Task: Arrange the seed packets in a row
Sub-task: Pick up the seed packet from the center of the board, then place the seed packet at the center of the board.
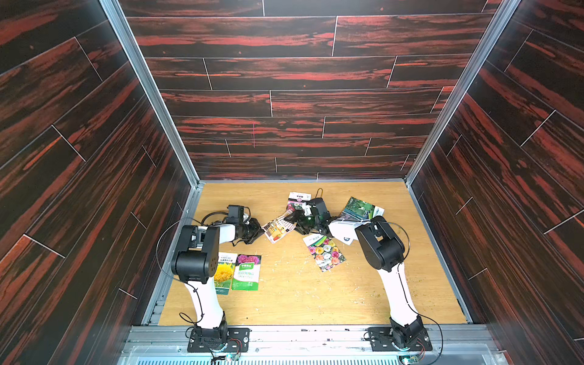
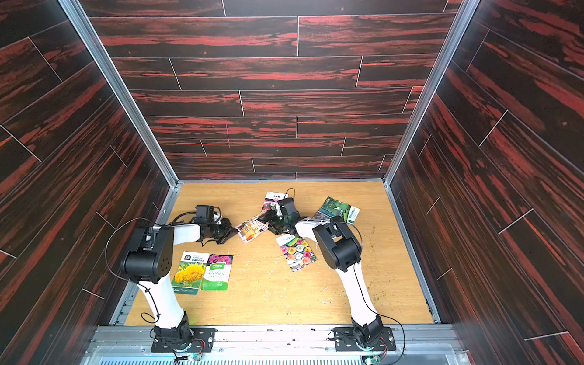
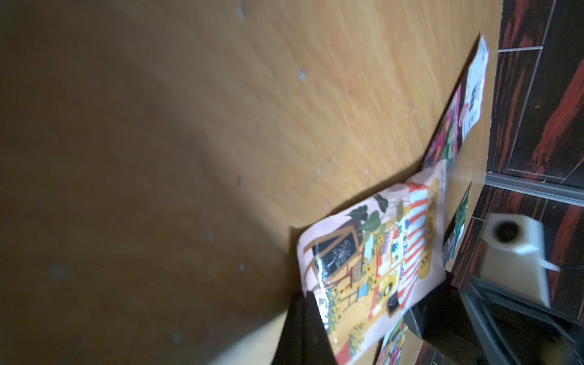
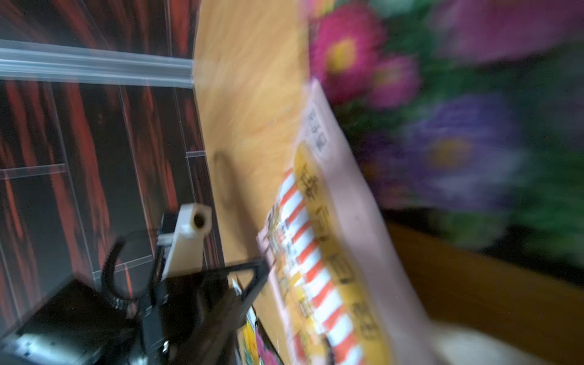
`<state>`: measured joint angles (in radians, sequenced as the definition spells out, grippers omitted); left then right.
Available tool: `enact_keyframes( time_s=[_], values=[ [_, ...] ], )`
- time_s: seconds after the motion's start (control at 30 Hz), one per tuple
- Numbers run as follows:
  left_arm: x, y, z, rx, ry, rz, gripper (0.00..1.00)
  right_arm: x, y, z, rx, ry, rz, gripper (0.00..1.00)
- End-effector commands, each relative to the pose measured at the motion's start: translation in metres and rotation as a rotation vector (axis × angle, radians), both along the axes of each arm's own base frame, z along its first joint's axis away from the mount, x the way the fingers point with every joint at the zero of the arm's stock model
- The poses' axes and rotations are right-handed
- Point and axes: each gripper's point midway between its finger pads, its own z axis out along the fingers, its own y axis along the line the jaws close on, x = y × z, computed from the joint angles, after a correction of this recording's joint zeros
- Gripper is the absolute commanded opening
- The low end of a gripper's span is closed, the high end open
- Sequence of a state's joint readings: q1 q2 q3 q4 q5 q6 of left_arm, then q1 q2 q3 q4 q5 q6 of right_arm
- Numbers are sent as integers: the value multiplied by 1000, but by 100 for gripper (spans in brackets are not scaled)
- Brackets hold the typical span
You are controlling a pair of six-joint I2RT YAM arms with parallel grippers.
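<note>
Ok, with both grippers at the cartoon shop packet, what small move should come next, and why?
Probably the left gripper should draw the shop packet toward the sunflower packet and green packet, which lie side by side near that arm's base. Its jaws are shut on the packet's corner; the right gripper sits at its opposite end, grip unclear, so pull gently.

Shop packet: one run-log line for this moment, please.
shop packet: partly lifted, tilted | left gripper: shut on its edge | right gripper: at other end, grip unclear
</note>
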<state>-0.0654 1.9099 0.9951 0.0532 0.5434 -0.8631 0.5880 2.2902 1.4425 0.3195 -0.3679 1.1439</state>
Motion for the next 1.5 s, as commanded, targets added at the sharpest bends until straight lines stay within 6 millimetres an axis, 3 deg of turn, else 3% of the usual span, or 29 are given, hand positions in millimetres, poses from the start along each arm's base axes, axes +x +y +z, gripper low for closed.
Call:
enact_keyframes(
  time_s=[0.0,0.4,0.53,0.63,0.73,0.83,0.97,1.07,1.2,1.37,1.47],
  values=[
    [7,-5,36,-33,-96,53,0,-1,-14,-11,-8,7,-45,48],
    [14,-30,85,-13,-268,189,0,-17,-6,44,213,-31,-66,44],
    [9,-37,94,25,-276,154,0,-21,-8,56,264,-38,-78,23],
    [2,-38,96,52,-268,130,0,-24,-8,64,284,-45,-61,1],
    [-9,-34,101,100,-256,96,35,-30,-8,70,277,-66,0,0],
    [-25,-15,108,237,-221,82,53,-41,-8,72,255,-85,127,0],
    [-38,12,129,381,-225,96,69,-67,-20,66,194,-110,277,0],
    [-41,17,143,387,-259,91,70,-93,-28,64,146,-126,388,0],
    [-42,19,155,379,-284,72,71,-144,-35,62,100,-122,545,0],
    [-43,18,157,356,-276,49,71,-195,-40,60,117,-84,658,0],
    [-44,17,154,341,-273,53,71,-219,-29,56,137,-44,721,0]
  ],
)
